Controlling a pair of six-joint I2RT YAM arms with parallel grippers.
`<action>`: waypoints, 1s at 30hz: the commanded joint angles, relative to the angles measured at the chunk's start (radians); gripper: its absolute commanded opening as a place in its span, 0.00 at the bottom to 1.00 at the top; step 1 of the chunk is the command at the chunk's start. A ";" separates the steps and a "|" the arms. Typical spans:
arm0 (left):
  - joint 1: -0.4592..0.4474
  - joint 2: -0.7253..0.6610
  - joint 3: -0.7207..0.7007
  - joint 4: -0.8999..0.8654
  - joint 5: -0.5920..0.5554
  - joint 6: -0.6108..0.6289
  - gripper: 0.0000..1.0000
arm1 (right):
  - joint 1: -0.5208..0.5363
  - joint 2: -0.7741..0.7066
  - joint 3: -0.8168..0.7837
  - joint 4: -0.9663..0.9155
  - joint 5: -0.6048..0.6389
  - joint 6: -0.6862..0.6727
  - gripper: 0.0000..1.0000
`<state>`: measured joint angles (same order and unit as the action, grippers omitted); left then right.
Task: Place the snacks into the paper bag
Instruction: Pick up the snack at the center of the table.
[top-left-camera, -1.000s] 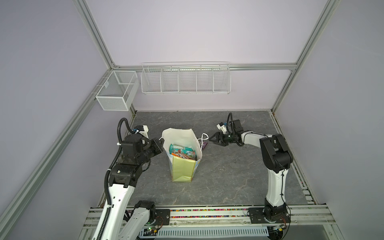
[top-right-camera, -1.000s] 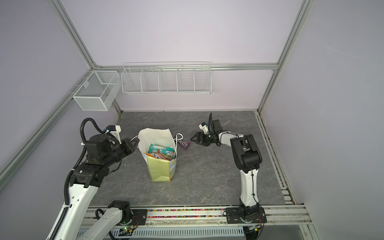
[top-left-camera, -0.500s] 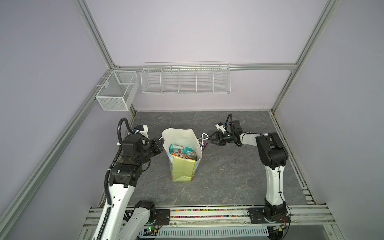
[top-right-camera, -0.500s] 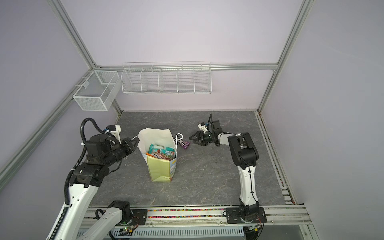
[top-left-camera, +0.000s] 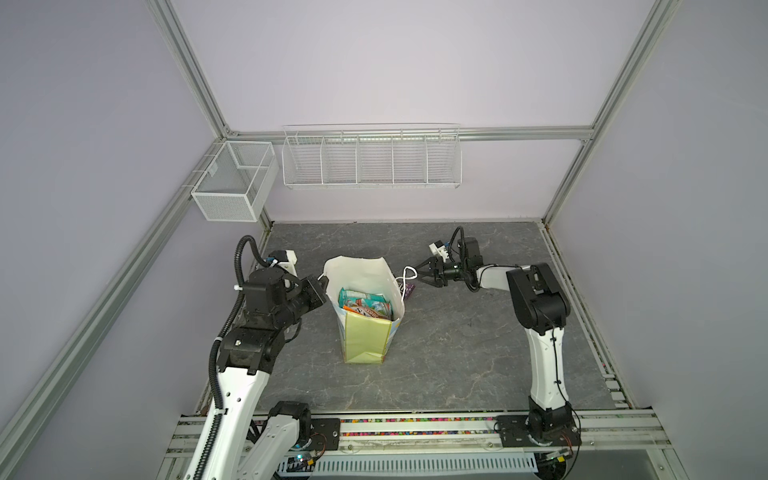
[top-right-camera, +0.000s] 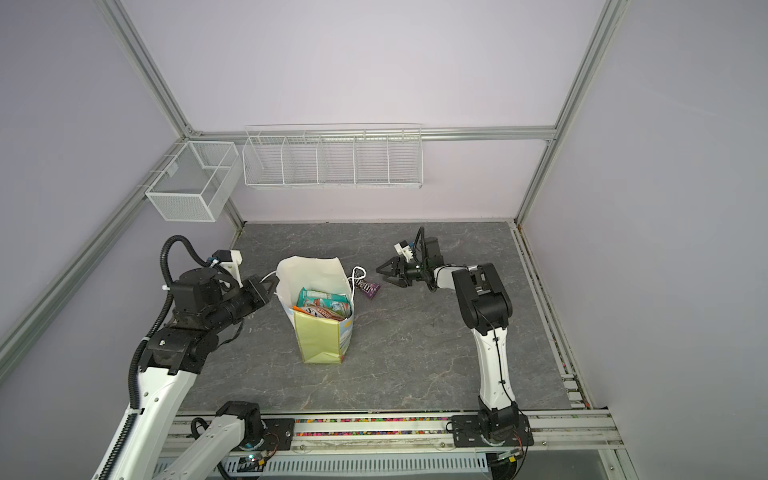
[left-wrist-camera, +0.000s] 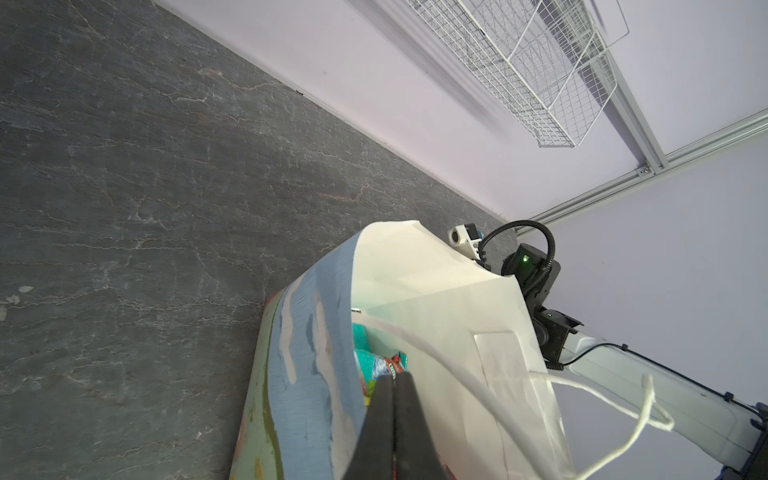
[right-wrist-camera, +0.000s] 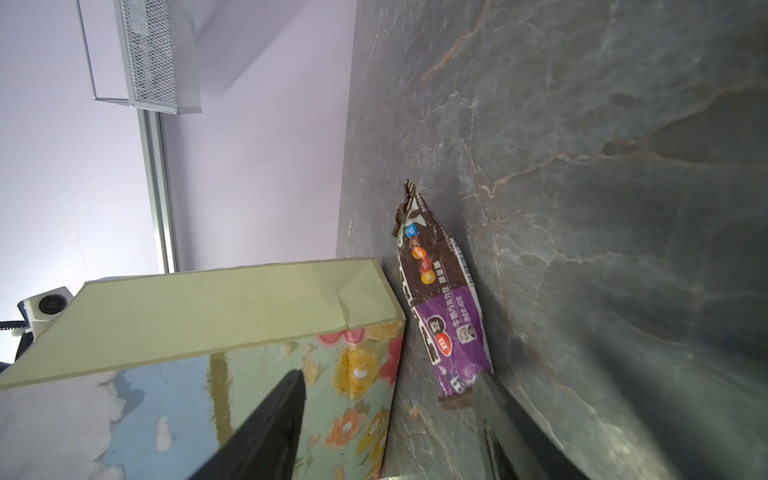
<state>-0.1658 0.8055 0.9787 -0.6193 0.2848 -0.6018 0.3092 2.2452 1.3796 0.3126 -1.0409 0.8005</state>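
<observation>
The paper bag (top-left-camera: 365, 340) (top-right-camera: 318, 340) stands upright mid-table with its mouth open. Teal and orange snacks (top-left-camera: 362, 300) (top-right-camera: 323, 300) lie inside it. My left gripper (top-left-camera: 322, 284) (top-right-camera: 272, 286) (left-wrist-camera: 395, 380) is shut at the bag's left rim, which looks pinched between its fingers. A brown-purple M&M's packet (top-right-camera: 368, 288) (right-wrist-camera: 440, 299) lies flat on the table against the bag's right side (right-wrist-camera: 208, 307). My right gripper (top-left-camera: 420, 272) (top-right-camera: 380, 274) (right-wrist-camera: 390, 374) is open and low, just right of that packet. One finger (right-wrist-camera: 494, 399) is at the packet's near end, and nothing is between the fingers.
A white cord handle (top-left-camera: 409, 274) hangs over the bag's right side above the packet. A long wire basket (top-left-camera: 370, 162) hangs on the back wall and a mesh basket (top-left-camera: 232, 187) on the left wall. The aluminium rail (top-left-camera: 415, 428) runs along the table's front edge.
My right gripper has moved left towards the packet and the bag, and its jaws have narrowed slightly. The left arm and the bag have not moved.
</observation>
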 joint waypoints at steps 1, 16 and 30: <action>0.001 -0.004 0.051 0.035 -0.018 -0.006 0.00 | -0.004 0.022 0.029 -0.003 -0.013 0.002 0.66; 0.000 -0.008 0.074 0.009 -0.029 0.014 0.00 | -0.049 -0.109 0.102 -0.496 0.028 -0.319 0.73; 0.000 0.002 0.070 0.024 -0.024 0.005 0.00 | -0.113 0.040 0.250 -0.856 0.017 -0.613 0.69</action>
<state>-0.1658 0.8146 0.9962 -0.6418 0.2768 -0.5972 0.1787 2.2581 1.6196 -0.4603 -1.0321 0.2676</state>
